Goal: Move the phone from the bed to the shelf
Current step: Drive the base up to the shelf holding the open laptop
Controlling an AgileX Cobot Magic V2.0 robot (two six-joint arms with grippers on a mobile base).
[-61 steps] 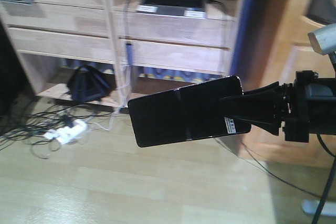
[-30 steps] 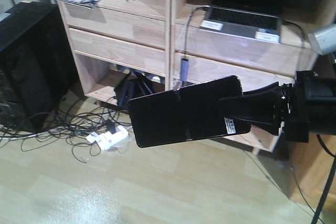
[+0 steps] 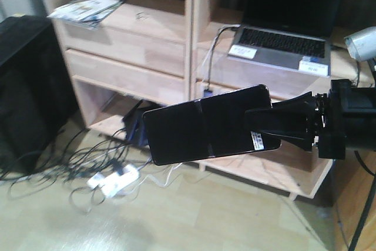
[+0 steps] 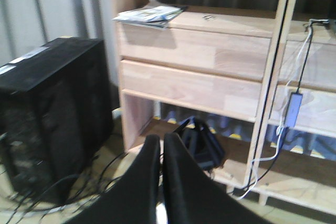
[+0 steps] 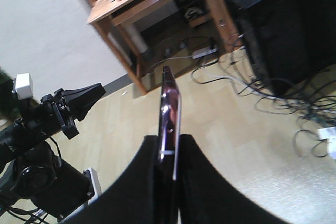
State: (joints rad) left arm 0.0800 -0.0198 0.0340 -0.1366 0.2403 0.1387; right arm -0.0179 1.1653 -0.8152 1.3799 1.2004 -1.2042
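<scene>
The right gripper (image 3: pixel 261 126) held the phone (image 3: pixel 200 130) by its sticker end, mid-air before the shelf (image 3: pixel 155 20); the left gripper (image 4: pixel 161 148) hung pinched together, empty. The best aim was probably the bare board at eleven o'clock, clear of the laptop (image 3: pixel 282 42).

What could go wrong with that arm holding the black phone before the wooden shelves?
1. The right claw pinches the thin glossy black phone only at its sticker end, so most of it juts out unsupported; it might tilt or slip.
2. The open silver laptop fills part of the light wooden shelf; the phone could bump it.
3. Loose black cables sprawl on the floor by the shelf and may snag the rolling robot.
</scene>
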